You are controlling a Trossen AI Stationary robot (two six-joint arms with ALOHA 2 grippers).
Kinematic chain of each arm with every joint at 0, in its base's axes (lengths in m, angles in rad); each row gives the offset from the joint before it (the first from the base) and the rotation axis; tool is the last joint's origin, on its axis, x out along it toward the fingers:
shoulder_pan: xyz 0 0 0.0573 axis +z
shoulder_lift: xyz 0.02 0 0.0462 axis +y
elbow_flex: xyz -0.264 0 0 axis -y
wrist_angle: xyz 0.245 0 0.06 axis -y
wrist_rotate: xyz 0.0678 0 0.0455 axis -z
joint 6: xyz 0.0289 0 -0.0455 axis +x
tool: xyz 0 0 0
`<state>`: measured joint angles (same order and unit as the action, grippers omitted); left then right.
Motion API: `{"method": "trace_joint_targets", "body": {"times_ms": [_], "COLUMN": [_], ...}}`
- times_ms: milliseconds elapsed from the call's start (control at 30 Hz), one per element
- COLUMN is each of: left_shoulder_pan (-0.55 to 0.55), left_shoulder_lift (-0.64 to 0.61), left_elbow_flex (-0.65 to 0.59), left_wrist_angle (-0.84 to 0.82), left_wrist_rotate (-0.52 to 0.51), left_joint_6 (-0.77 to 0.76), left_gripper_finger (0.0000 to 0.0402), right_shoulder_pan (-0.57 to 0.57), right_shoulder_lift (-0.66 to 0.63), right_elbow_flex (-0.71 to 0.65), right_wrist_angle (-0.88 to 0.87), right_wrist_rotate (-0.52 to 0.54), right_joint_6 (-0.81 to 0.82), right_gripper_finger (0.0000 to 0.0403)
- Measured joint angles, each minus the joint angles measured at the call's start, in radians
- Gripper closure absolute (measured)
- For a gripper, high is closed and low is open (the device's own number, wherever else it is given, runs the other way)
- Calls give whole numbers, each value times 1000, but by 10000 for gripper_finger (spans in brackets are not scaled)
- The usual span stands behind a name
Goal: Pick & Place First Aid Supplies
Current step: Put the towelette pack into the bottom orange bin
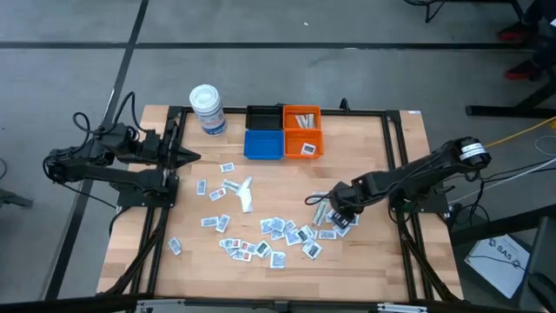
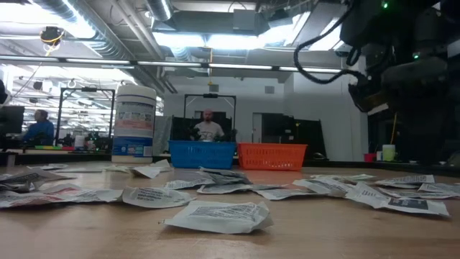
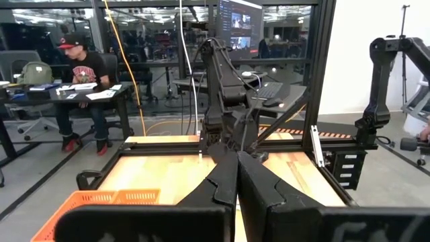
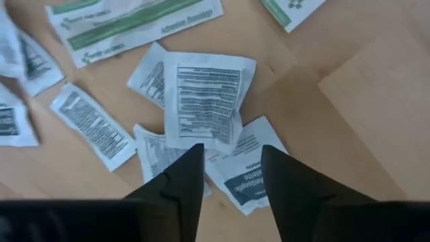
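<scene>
With our right gripper [image 4: 230, 161] spread apart over the sachets [image 4: 208, 101], we are picking: next we must descend and close on one.

Sachets [image 1: 274, 236] litter the tabletop's [image 1: 373, 269] middle and front, thickest beneath the right hand [image 1: 334, 211], whose fingers stand apart just above them. At the back, a tub [image 1: 208, 109] and bins [image 1: 283, 132] stand out of the way. The right and front-left stretches of wood lie bare.
</scene>
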<state>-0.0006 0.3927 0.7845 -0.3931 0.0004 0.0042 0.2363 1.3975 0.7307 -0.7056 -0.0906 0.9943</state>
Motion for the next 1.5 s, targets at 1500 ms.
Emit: {"method": "trace_joint_targets", "body": {"times_ms": [1500], "left_shoulder_pan": [0], "left_shoulder_lift": [0], "left_elbow_flex": [0], "left_wrist_angle": [0], "left_wrist_rotate": [0], "left_joint_6": [-1], "left_gripper_finger": [398], "right_shoulder_pan": [-69], "right_shoulder_lift": [0], "right_elbow_flex": [111], "right_wrist_angle": [-24], "right_wrist_rotate": [423], "right_joint_6": [-287], "right_gripper_finger": [400]}}
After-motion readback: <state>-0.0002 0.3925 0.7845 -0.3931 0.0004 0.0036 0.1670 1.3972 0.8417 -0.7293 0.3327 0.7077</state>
